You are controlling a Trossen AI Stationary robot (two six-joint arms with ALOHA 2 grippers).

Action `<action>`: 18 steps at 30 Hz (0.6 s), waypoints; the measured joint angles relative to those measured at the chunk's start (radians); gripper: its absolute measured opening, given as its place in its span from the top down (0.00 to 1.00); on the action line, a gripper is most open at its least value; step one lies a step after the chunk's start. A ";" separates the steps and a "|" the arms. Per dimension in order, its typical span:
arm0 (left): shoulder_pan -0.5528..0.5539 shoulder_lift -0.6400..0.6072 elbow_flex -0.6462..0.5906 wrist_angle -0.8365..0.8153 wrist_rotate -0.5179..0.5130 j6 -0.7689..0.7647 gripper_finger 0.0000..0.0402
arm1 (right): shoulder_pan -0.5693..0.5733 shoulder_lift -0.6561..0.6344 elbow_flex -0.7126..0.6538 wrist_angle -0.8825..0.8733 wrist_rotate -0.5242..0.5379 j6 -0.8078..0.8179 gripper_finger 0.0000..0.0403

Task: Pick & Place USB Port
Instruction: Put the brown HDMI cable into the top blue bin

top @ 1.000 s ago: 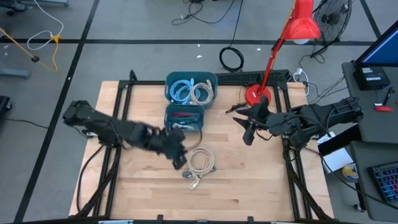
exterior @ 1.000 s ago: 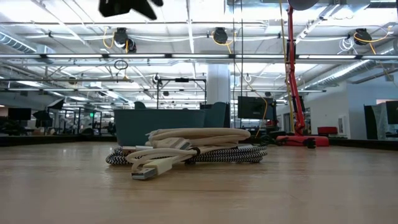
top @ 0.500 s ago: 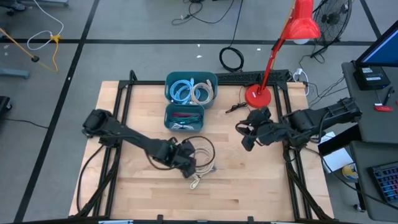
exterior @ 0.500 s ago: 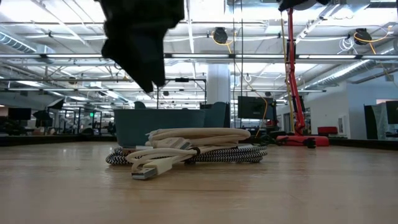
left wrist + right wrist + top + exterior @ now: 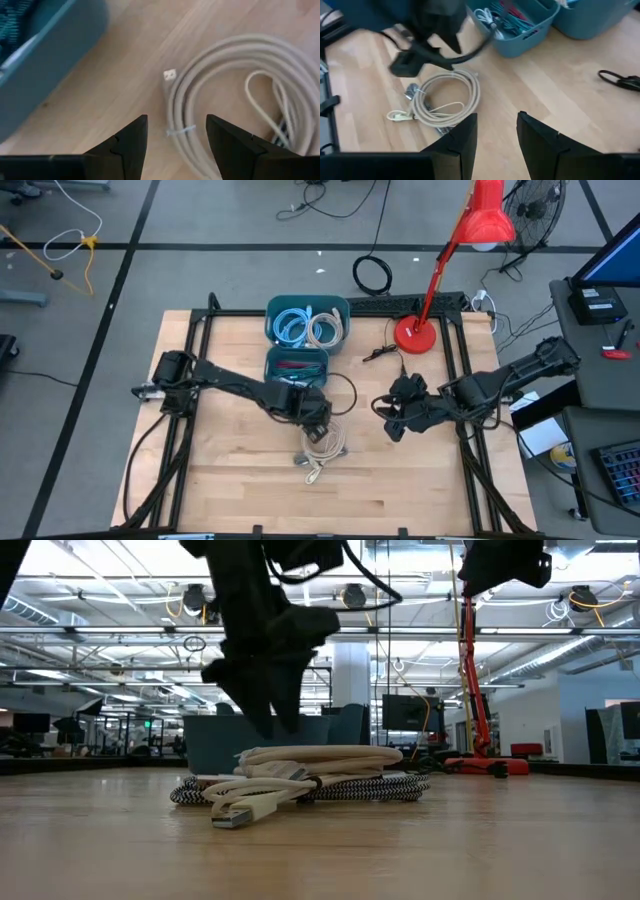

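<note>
The left claw (image 5: 318,418) hangs open over the cream cable (image 5: 324,442) near the middle of the worktop (image 5: 420,480). It could pinch just one loop, and the coil would fall apart. The right claw (image 5: 393,423) is part open over the worktop, right of the middle.

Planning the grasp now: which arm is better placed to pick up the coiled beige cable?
Left. The left gripper hangs open right over the beige cable coil, which fills its wrist view. The right gripper is part open too but off to the side.
</note>
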 joint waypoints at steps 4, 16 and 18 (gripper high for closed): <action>0.021 0.016 0.000 0.009 0.057 0.027 0.44 | -0.001 -0.001 -0.001 0.016 -0.014 0.000 0.68; 0.017 0.094 0.000 0.003 0.126 0.100 0.26 | -0.001 -0.001 -0.001 0.066 -0.021 -0.020 0.68; 0.014 0.103 0.000 -0.002 0.123 0.095 0.29 | -0.001 -0.001 -0.001 0.070 -0.021 -0.020 0.68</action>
